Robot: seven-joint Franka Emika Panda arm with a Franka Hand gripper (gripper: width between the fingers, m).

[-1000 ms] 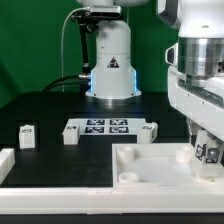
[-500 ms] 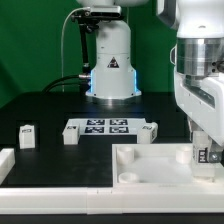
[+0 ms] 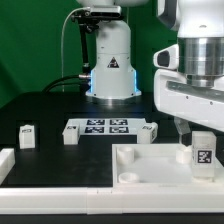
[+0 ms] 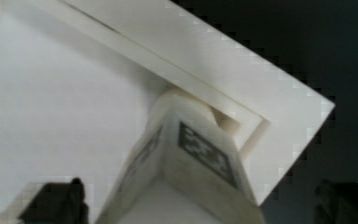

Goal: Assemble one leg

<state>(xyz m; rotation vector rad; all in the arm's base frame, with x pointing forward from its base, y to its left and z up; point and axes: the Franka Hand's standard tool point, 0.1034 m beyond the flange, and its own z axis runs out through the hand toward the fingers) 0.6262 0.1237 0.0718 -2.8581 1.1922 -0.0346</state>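
The gripper has opened: half a second ago it sat closed on the leg (image 3: 203,152), hiding most of it, and now the hand hangs above it with the tag face in plain sight. In the wrist view the two dark fingertips (image 4: 55,200) stand wide apart on either side of the block without touching it, so the leg is released. It stands upright at the corner of the large white tray-like piece (image 3: 140,166) on the exterior view's right, apparently seated there. Whether it is fully home cannot be told. Three more legs (image 3: 71,134) wait on the black table (image 3: 50,108) by the marker board (image 3: 104,126). The placing step looks finished, and turning back to grip the leg again and screw it further is the likely next call.
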